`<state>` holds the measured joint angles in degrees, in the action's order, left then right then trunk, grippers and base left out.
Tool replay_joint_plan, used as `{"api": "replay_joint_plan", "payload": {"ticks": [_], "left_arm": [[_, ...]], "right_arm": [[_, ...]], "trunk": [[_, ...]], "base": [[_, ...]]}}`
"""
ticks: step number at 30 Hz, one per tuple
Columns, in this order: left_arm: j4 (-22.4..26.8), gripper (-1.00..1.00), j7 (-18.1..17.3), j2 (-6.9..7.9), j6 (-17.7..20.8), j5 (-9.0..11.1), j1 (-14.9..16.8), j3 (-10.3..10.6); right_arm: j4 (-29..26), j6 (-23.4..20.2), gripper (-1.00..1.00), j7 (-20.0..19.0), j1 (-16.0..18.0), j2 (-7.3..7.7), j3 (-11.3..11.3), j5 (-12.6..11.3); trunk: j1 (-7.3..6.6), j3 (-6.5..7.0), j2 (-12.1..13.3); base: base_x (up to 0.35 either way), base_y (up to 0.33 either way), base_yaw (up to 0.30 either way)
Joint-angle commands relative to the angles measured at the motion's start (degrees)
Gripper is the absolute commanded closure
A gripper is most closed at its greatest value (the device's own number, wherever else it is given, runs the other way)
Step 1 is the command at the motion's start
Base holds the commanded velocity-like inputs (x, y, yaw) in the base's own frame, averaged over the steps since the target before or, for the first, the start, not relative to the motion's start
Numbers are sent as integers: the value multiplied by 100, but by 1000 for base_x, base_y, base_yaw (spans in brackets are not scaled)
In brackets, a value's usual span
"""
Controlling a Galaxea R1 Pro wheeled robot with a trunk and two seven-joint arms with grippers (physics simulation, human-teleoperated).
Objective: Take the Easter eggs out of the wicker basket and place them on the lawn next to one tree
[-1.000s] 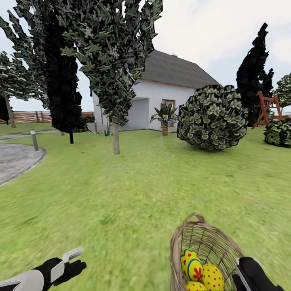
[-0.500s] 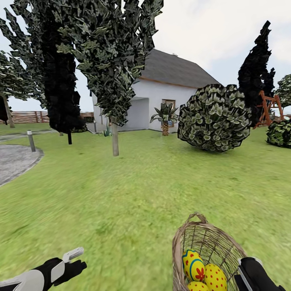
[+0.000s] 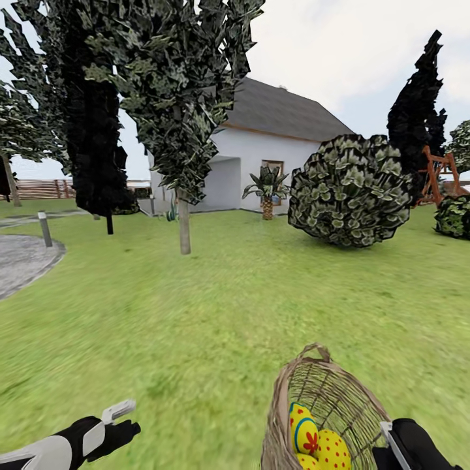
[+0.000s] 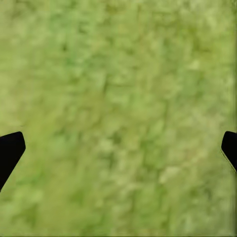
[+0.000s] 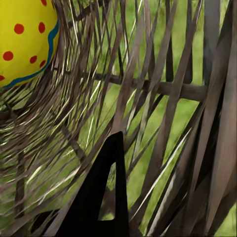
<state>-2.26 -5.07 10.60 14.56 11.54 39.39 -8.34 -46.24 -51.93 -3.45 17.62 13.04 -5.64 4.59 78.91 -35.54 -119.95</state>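
The wicker basket (image 3: pixel 343 391) hangs tilted at the lower right of the head view, over the lawn (image 3: pixel 215 307). Three yellow Easter eggs lie in it: one with a red flower (image 3: pixel 303 427), one with red dots (image 3: pixel 333 450), and one (image 3: pixel 301 462) cut off by the frame edge. My right gripper (image 3: pixel 390 438) is shut on the basket's wall. In the right wrist view a black finger (image 5: pixel 106 197) lies against the weave (image 5: pixel 163 89), with a dotted egg (image 5: pixel 24 39) close by. My left gripper (image 3: pixel 121 419) is open over bare grass (image 4: pixel 118 98). A pale-trunked tree (image 3: pixel 185 225) stands ahead to the left.
A near-black tree (image 3: pixel 98 150) and a grey paved patio (image 3: pixel 23 261) with a short post (image 3: pixel 44 228) lie at the left. A white house (image 3: pixel 261 170), a small palm (image 3: pixel 267 192), a round bush (image 3: pixel 349 192) and a wooden play tower (image 3: pixel 437 173) stand beyond.
The whole view has drifted a little, so the camera has moved. The basket has stayed with my right arm and leans slightly more to the left.
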Motion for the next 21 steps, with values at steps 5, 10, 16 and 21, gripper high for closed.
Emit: {"api": "replay_joint_plan", "payload": {"ticks": [5, 10, 16, 21], "left_arm": [[-11, -100, -12, 3, 14, 15, 7, -44], [-11, -100, -12, 3, 13, 15, 7, -44], [-11, -100, -12, 3, 12, 15, 6, -44], [-11, -100, -13, 3, 12, 15, 7, -44]], "right_arm": [[40, -21, 100, -26, 4, 24, -10, -23], [45, -18, 100, -22, 4, 11, 6, -12], [45, -19, 100, -24, 4, -3, 14, -11], [45, -13, 100, -20, 4, 21, -6, -11]], "trunk": [[2, -7, -3], [2, -7, -3], [2, -7, -3], [2, -7, -3]], "base": [[325, 0, 0], [325, 0, 0], [325, 0, 0], [325, 0, 0]]}}
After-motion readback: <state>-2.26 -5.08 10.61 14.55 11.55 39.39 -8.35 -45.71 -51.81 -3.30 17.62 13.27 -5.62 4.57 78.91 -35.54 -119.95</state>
